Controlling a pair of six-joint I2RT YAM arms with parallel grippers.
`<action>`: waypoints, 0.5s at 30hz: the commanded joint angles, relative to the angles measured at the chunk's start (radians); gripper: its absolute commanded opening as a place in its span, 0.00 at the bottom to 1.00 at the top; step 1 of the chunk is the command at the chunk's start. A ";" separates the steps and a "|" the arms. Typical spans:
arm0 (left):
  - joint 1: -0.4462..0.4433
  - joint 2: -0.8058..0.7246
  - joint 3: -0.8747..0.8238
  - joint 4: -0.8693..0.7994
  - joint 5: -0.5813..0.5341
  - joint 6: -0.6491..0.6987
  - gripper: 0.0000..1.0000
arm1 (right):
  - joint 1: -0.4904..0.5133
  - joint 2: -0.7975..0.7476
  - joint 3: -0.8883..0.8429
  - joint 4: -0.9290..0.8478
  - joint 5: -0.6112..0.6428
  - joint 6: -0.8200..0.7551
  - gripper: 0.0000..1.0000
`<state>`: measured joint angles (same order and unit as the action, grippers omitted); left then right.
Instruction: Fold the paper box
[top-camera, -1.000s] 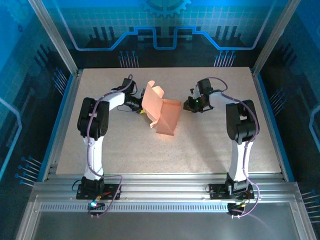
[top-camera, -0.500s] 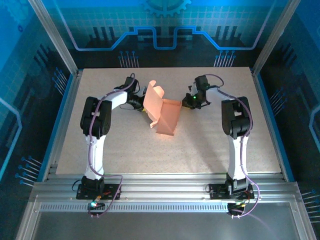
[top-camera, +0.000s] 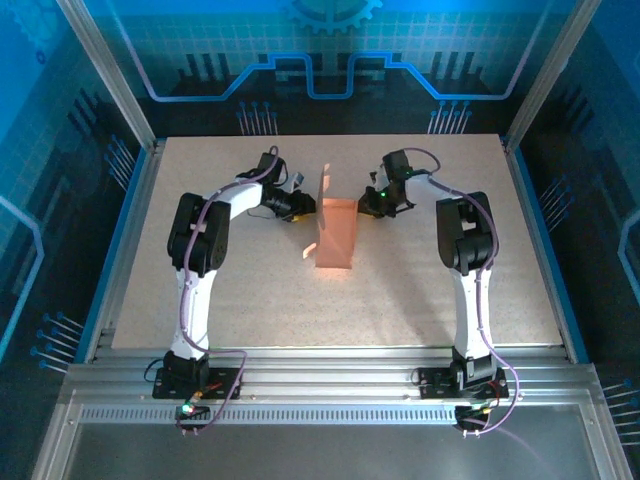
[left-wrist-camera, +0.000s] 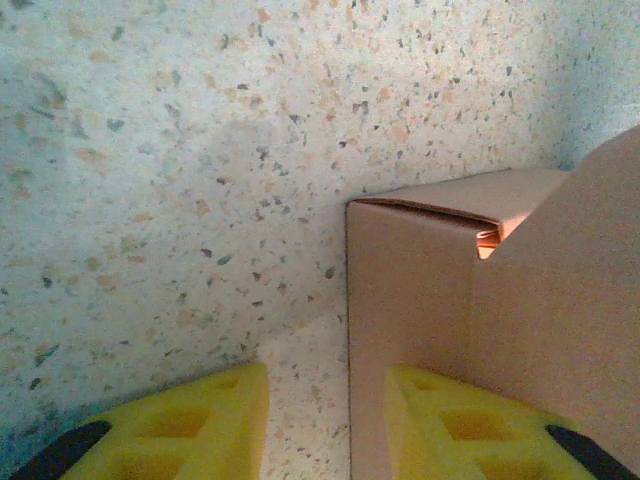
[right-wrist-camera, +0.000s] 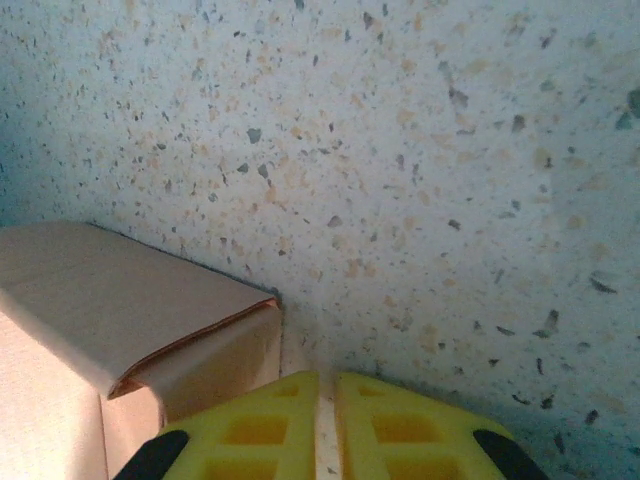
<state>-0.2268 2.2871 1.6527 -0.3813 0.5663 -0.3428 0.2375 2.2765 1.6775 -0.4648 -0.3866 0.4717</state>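
On speckled beige table (top-camera: 250, 300), blue-lit walls (top-camera: 420, 40) | my left gripper (left-wrist-camera: 325, 375) parted at salmon-pink cardboard box (left-wrist-camera: 420, 290) | my right gripper (right-wrist-camera: 327, 380) closed, empty

The left gripper (top-camera: 304, 208) has pushed in at the left side of the paper box (top-camera: 337, 238); its tall flap (top-camera: 324, 186), earlier leaning left, now stands upright; the right gripper (top-camera: 364, 208) has drawn up to the box's far-right corner.

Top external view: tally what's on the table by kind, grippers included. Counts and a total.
Paper box: 1
Grippers: 2 (left gripper, right gripper)
Total: 3
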 joint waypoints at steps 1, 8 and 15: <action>-0.029 0.051 0.015 -0.008 0.047 -0.024 0.36 | 0.031 0.035 0.037 -0.020 -0.040 0.008 0.14; -0.028 0.054 0.017 0.002 0.056 -0.032 0.36 | 0.063 0.089 0.106 -0.046 -0.053 0.006 0.13; -0.029 0.058 0.027 0.001 0.058 -0.029 0.36 | 0.099 0.105 0.146 -0.092 -0.049 -0.033 0.13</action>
<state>-0.2256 2.2925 1.6600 -0.3847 0.5728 -0.3649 0.2722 2.3505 1.8076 -0.5186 -0.3874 0.4641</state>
